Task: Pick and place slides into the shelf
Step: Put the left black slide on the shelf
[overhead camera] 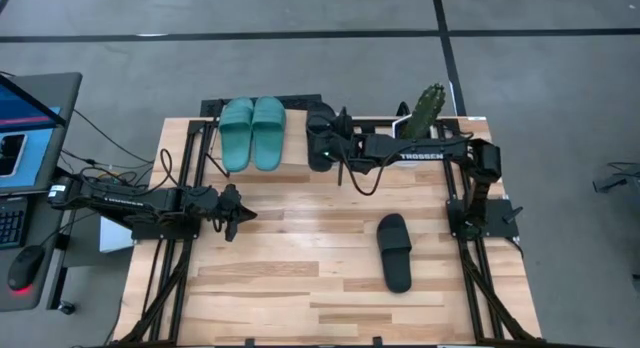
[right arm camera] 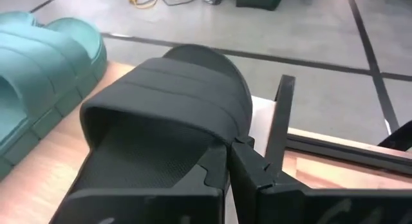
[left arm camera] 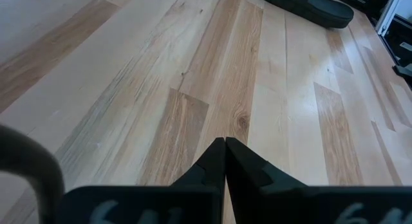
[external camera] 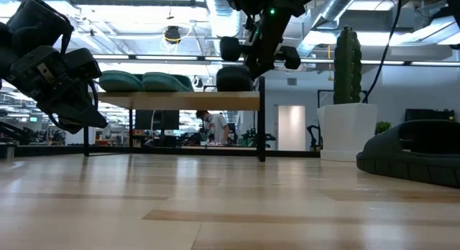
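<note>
Shut tight at the bottom centre of the right wrist view: right gripper (right arm camera: 228, 147), fingertips pressed together with nothing seen between them. Touches the near edge of the strap of one black slide (right arm camera: 167, 102); cannot tell whether any rubber is pinched. Looks matte black, with a wide ribbed strap arching over a finely textured footbed, open at the toe. Rests on the light wood top board of the shelf (external camera: 180, 100), near its thin black end post.

Lies just beside it on the same board: teal-green pair (overhead camera: 253, 133), side by side and touching, same ribbed wide straps, at the upper centre of the high view.

Hovers at centre left of the high view: left gripper (overhead camera: 235, 210), fingers closed on each other, holding nothing, above bare tabletop (overhead camera: 290, 288).

Lies flat at the lower right of the tabletop, well apart from the shelf and both grippers: second black slide (overhead camera: 394, 251), sole down, strap up.

Stands beyond the shelf's right end: green cactus (external camera: 347, 63) in a white pot (external camera: 345, 131).

Sits off the table's left edge: desk with a monitor, keyboard and mouse. Shows far off in the room, under the shelf board in the low view: a person (external camera: 212, 124).
</note>
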